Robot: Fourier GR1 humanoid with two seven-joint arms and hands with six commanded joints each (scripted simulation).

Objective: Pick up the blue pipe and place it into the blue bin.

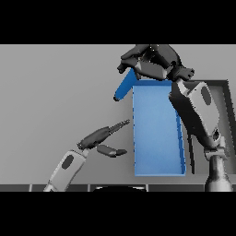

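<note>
Grey table (55, 83): one blue pipe (123, 89), one blue bin (156, 133)

The bin (156, 133) sits on the table (55, 92) right of the frame's centre, running from the middle down toward the lower edge. The pipe (124, 87) slants at the bin's upper left corner, its lower end just left of the bin wall and its upper end under the right hand (150, 62), which is at the top centre, above the bin's far end. The left hand (103, 140) lies in the lower left, just beside the bin's left wall.
</note>
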